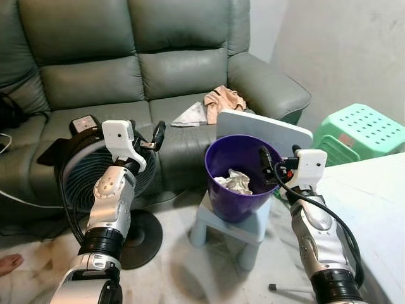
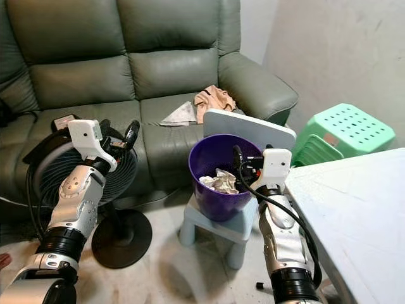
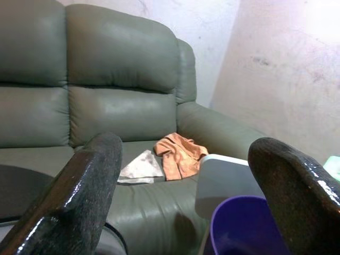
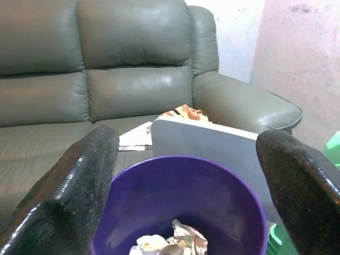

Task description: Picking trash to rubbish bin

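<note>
Crumpled trash (image 1: pixel 234 182) sits in the purple bin (image 1: pixel 237 180); right gripper (image 1: pixel 266 166) at its rim, left gripper (image 1: pixel 157 135) both spread, empty. A bump could tip bin off small stool (image 1: pixel 231 229).

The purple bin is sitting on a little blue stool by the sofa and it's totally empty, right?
Not quite. The purple bin does sit on the little blue stool by the sofa, but it is not empty: crumpled paper trash lies at its bottom. The right wrist view looks into it at a slant, with the right gripper open at its rim.
</note>
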